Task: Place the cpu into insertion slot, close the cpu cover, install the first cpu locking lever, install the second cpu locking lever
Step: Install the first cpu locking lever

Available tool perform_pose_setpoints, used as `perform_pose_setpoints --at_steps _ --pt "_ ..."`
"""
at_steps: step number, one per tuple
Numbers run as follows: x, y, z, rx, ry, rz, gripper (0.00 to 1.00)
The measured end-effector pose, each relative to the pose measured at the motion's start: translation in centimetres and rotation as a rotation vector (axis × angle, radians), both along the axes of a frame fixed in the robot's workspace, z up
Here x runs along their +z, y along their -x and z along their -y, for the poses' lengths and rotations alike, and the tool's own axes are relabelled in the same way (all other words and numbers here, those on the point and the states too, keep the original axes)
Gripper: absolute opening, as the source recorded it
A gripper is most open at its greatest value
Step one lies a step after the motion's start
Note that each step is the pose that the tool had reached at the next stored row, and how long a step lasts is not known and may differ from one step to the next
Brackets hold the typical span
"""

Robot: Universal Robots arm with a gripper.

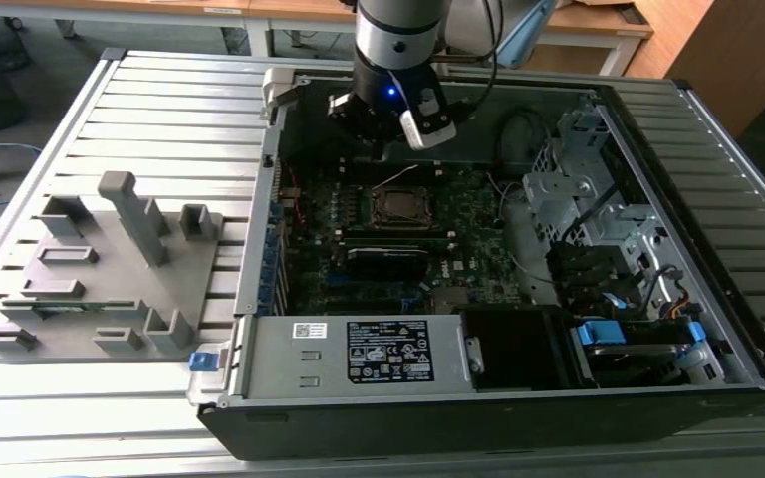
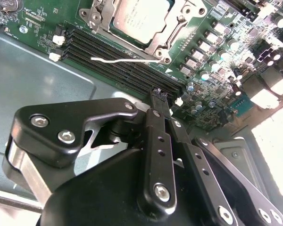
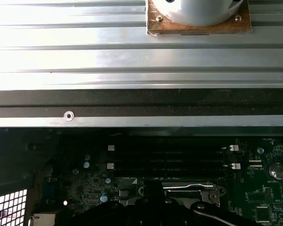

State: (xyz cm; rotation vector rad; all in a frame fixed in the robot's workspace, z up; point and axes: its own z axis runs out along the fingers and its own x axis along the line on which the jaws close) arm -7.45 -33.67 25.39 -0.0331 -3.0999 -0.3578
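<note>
The cpu, a flat grey-metal square, lies in the insertion slot on the green board. The silver cpu cover lies flat around it as a frame. One thin silver locking lever stands free of its catch, running out beside the black memory slots; in the exterior view the lever slants up from the socket's far edge. My gripper hangs over the memory slots just beyond the socket, its black fingers pressed together with nothing between them. In the exterior view the gripper is above the board's far side.
The open computer case lies on a slatted metal table. A power supply fills the near side and drive cages the exterior view's right. A grey fixture block stands at the exterior view's left.
</note>
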Motion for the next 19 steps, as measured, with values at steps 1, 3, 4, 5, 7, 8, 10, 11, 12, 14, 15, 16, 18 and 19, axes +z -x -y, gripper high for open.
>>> perform_pose_setpoints --at_steps 1,3,4,5,7,8,10,11,12,14,15,16,18,19 --pt "-0.03 -0.1 0.0 0.0 -0.0001 0.0001 0.11" --pt "-0.03 -0.21 0.0 0.0 -0.0001 0.0001 0.11" --pt "-0.03 -0.21 0.0 0.0 -0.0001 0.0001 0.11" --pt "-0.03 -0.21 0.0 0.0 -0.0001 0.0 0.11" --pt "-0.03 -0.22 0.0 0.0 -0.0001 0.0001 0.11" --pt "-0.03 -0.22 0.0 0.0 -0.0001 0.0001 0.11" --pt "-0.03 -0.22 0.0 0.0 -0.0001 0.0001 0.11" --pt "-0.03 -0.22 0.0 0.0 -0.0001 0.0002 0.11" --pt "-0.03 -0.22 0.0 0.0 -0.0003 0.0008 0.11" --pt "-0.04 -0.22 0.0 0.0 -0.0005 0.0053 0.11" --pt "-0.05 -0.22 0.0 0.0 -0.0004 0.0107 0.11" --pt "-0.05 -0.21 0.0 0.0 -0.0003 0.0168 0.11" --pt "-0.07 -0.21 0.0 0.0 0.0034 0.0237 0.11" --pt "-0.08 -0.21 0.0 0.0 0.0049 0.0265 0.11"
